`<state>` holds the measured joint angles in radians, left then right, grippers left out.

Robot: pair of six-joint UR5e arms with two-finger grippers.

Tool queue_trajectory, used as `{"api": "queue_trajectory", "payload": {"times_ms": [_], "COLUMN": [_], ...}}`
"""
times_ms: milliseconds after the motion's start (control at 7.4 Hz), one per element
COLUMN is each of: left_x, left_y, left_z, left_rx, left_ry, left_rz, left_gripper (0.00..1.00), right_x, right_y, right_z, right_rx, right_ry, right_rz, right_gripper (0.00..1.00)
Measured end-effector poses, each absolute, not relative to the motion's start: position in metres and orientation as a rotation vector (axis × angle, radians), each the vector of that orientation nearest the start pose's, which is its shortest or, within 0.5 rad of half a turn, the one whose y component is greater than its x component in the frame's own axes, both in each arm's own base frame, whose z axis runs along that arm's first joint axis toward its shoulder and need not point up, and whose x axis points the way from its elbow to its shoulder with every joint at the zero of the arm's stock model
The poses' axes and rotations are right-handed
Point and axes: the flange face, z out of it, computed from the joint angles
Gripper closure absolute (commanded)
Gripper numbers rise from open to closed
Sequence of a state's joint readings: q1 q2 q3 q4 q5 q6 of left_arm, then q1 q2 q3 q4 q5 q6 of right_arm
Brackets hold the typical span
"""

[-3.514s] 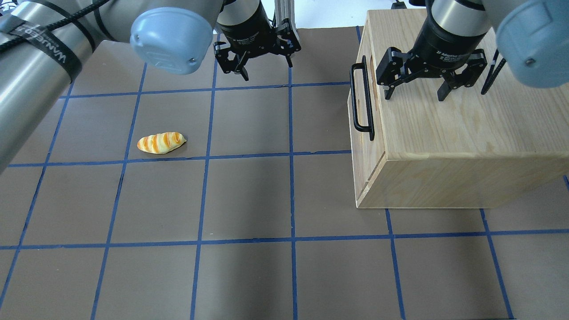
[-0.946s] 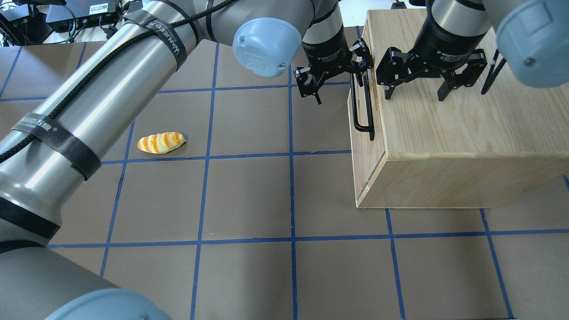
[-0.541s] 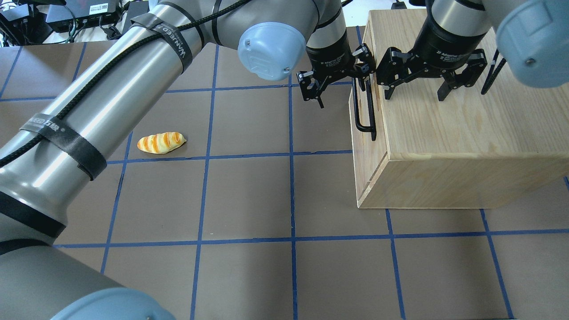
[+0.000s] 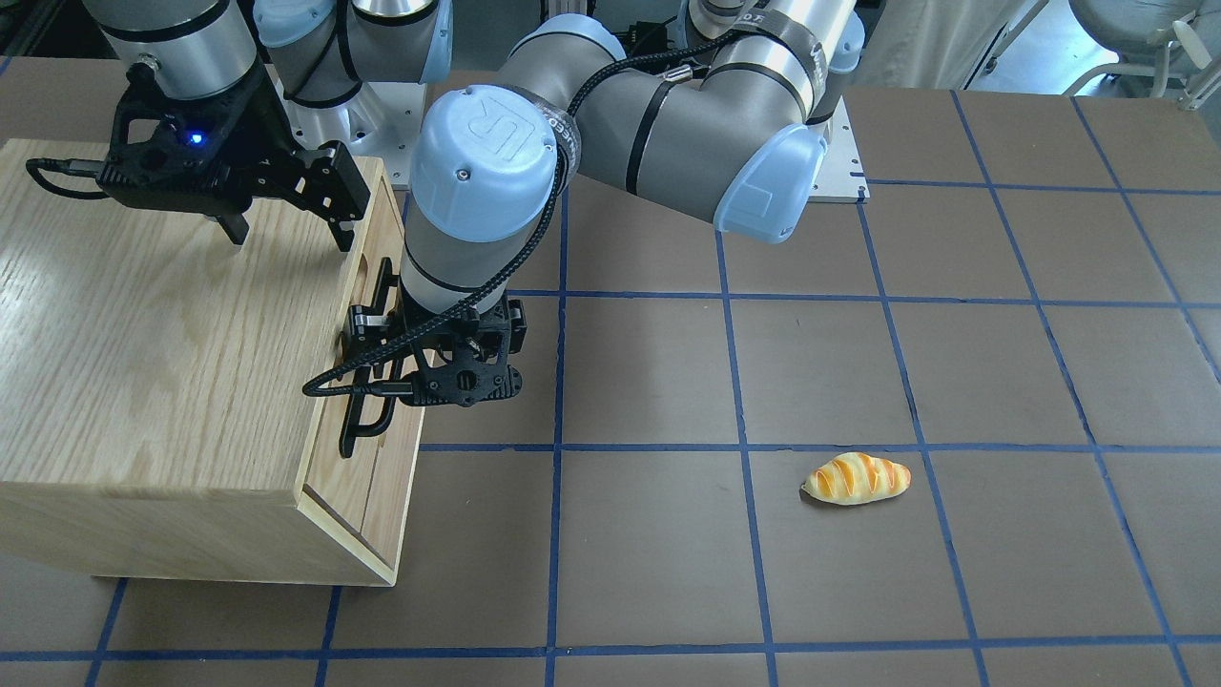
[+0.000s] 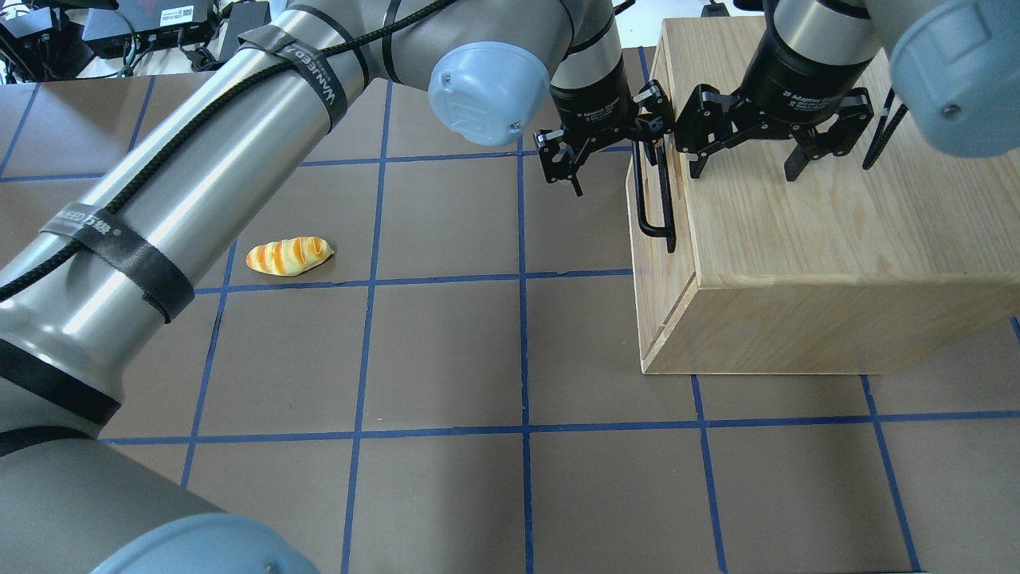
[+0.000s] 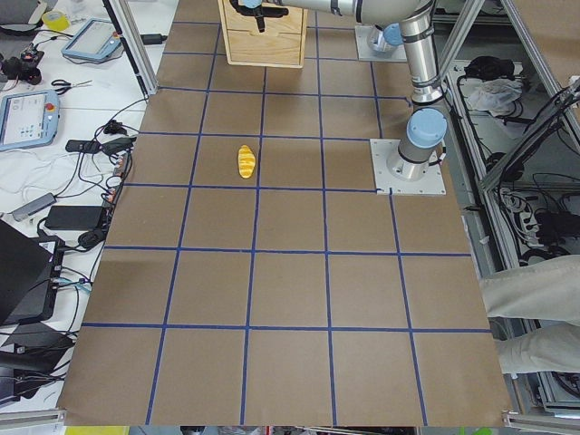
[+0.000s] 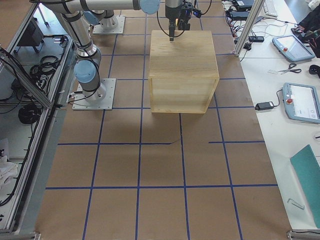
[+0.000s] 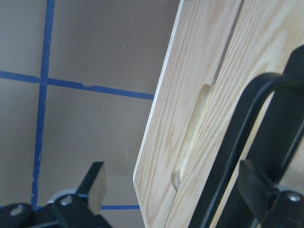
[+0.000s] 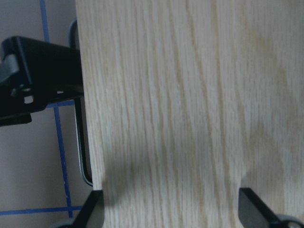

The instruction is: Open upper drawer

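The upper drawer [image 5: 676, 267] is the light oak front panel on the cabinet's [image 5: 837, 239] left-facing side; it sits flush and closed. Its long black bar handle [image 5: 655, 209] also shows in the front view [image 4: 367, 420] and the left wrist view [image 8: 232, 161]. My left gripper [image 5: 617, 163] is open and straddles the handle's far end, with the bar just inside one finger [image 8: 256, 185] and the other finger [image 8: 95, 183] out over the table. My right gripper [image 5: 745, 163] is open and empty, hovering over the cabinet's top near its front edge.
A toy bread loaf [image 5: 288, 256] lies on the brown mat well left of the cabinet. An oval slot [image 8: 190, 137] is cut in the panel beside the handle. My left arm stretches across the mat's left half. Monitors and cables lie beyond the table ends.
My left arm swung across from the middle of the table to the cabinet's front, and its open fingers came around the handle's far end. The cabinet shifted slightly right. The right gripper stayed still.
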<state>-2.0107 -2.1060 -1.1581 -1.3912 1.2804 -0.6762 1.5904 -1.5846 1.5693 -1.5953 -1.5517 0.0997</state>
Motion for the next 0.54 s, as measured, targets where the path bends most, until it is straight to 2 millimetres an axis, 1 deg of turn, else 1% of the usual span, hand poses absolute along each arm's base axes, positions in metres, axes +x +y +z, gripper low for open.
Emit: {"api": "queue_trajectory", "payload": {"times_ms": [135,405,541], "left_x": [-0.449,-0.446,-0.446], "left_y": [-0.575,-0.570,-0.569], "left_z": [0.391,0.402,0.404], "left_rx": [-0.389,-0.392,-0.397], "left_ry": [3.390,3.386,3.391], "left_rz": [0.183,0.197,0.210], "left_gripper": [0.00,0.00,0.00], "right_x": [0.145,0.145,0.145], "right_y": [-0.487,-0.487,-0.487], "right_z": [0.498,0.498,0.498], "right_rx": [0.124,0.124,0.124], "right_ry": [3.117,3.118,3.117], "right_rz": [-0.060,-0.060,-0.060], "right_gripper": [0.00,0.00,0.00]}}
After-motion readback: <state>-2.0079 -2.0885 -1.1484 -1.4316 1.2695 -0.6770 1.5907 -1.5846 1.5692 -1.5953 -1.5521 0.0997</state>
